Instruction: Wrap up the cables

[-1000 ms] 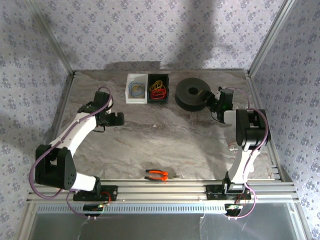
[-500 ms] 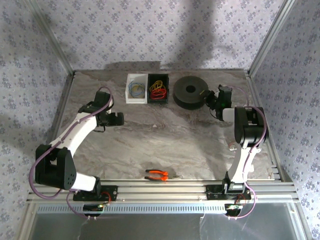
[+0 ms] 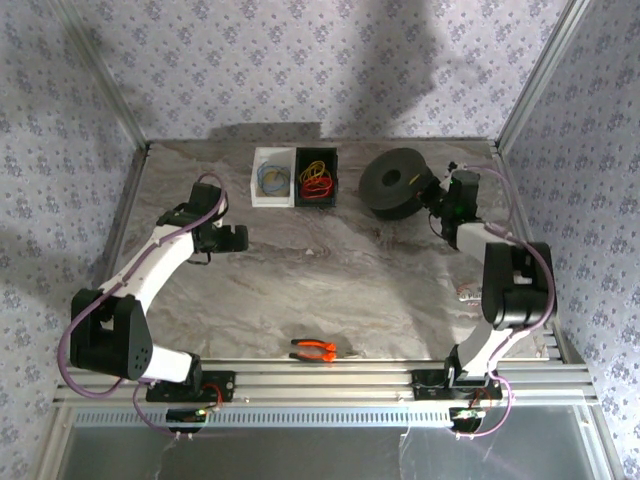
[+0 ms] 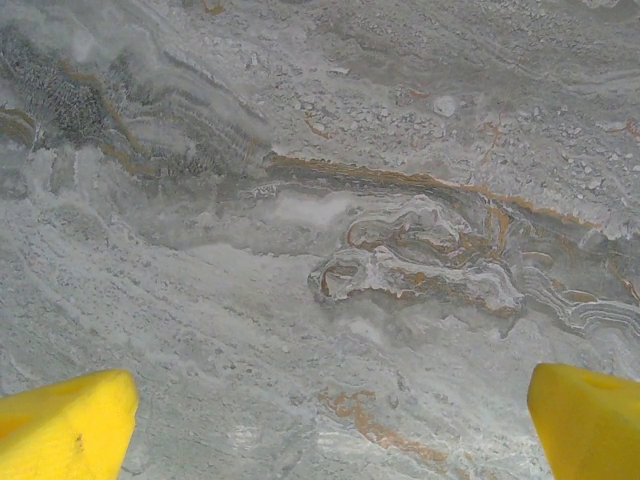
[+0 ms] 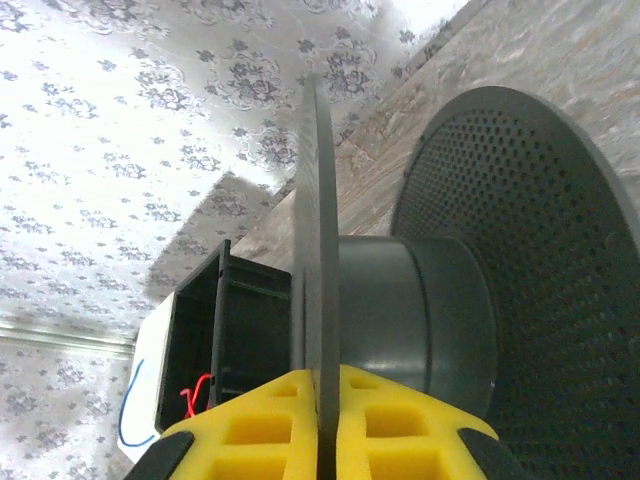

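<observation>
Left gripper (image 3: 238, 238) hung open over the bare table (image 3: 330, 275) at nine o'clock, apparently free to fetch wire. A white bin (image 3: 270, 153) of blue loops sat at eleven. Beside it, the red cables (image 3: 316, 185) lay coiled in the black bin (image 3: 318, 152). At two o'clock the right gripper (image 5: 320, 425) pinched the thin flange of the black spool (image 3: 393, 182), holding it tilted, likely for winding. Orange pliers (image 3: 314, 349) lay at six, out of the way.

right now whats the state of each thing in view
left gripper, open over bare table
right gripper, shut on spool flange
spool, tipped up, hub bare
pliers, lying flat at near edge
white bin, open, blue loop inside
black bin, open, red loops inside
</observation>
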